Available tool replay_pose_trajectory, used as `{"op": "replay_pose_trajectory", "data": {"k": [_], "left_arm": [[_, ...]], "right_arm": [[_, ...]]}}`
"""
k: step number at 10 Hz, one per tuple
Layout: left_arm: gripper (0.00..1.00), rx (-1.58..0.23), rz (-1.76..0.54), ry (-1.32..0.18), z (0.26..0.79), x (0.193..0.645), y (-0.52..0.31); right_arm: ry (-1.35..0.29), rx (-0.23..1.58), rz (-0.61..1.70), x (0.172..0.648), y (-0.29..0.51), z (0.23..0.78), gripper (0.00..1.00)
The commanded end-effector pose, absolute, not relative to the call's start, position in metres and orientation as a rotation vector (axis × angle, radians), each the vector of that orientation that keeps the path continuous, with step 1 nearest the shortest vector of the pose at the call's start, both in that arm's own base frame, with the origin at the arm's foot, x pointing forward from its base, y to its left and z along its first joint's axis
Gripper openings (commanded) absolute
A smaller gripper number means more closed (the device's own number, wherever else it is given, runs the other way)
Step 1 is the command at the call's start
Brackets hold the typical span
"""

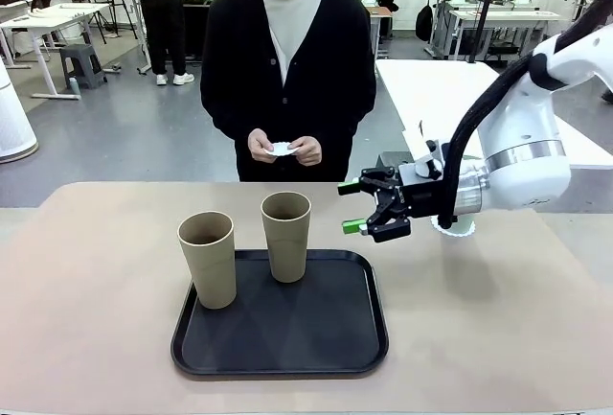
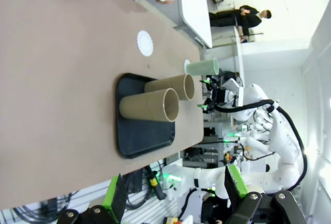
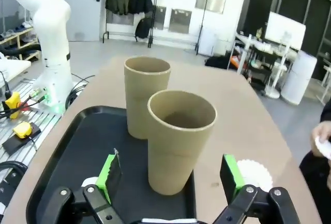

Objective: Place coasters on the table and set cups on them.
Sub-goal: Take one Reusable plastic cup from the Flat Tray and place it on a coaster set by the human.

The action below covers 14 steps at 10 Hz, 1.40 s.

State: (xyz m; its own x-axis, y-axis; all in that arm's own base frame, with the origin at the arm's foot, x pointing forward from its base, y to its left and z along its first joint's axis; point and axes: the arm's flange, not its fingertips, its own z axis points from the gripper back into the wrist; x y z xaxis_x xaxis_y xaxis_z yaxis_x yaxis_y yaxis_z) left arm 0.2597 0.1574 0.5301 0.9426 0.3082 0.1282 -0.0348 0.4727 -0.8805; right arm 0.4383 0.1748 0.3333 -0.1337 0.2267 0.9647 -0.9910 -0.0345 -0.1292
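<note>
On the table [image 1: 86, 290] lies the tray [image 1: 287, 348]. On it the left cup [image 1: 208, 259] stands nearer than the right cup [image 1: 286, 236]. A coaster [image 3: 253, 172] lies on the table behind the tray.

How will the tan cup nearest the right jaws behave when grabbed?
The cup looks empty and thin-rimmed: probably light, and it may flex if squeezed hard. It is tall with a narrower base, so a high push likely tips it. The matte wall should grip fairly well.

right arm in from 3 o'clock, right gripper [image 1: 351, 207] pointing to 9, jaws wide apart; left gripper [image 2: 173, 193] likewise
</note>
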Motion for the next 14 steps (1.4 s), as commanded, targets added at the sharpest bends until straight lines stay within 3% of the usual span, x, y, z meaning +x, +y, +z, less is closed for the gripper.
{"op": "replay_pose_trajectory", "data": {"k": [1, 7, 8, 14], "left_arm": [[1.00, -1.074, 0.202, -0.294, 0.531, 0.259, 0.158], [1.00, -1.074, 0.202, -0.294, 0.531, 0.259, 0.158], [1.00, -1.074, 0.202, -0.294, 0.531, 0.259, 0.158], [1.00, -1.074, 0.202, -0.294, 0.531, 0.259, 0.158]], "right_arm": [[-0.982, 0.936, 1.359, 0.439, 0.182, 0.333, 1.00], [-0.833, 0.938, 1.352, 0.445, 0.199, 0.317, 1.00], [-0.898, 0.935, 1.318, 0.439, 0.194, 0.307, 1.00], [-0.891, 0.878, 1.341, 0.457, 0.209, 0.308, 1.00]]}}
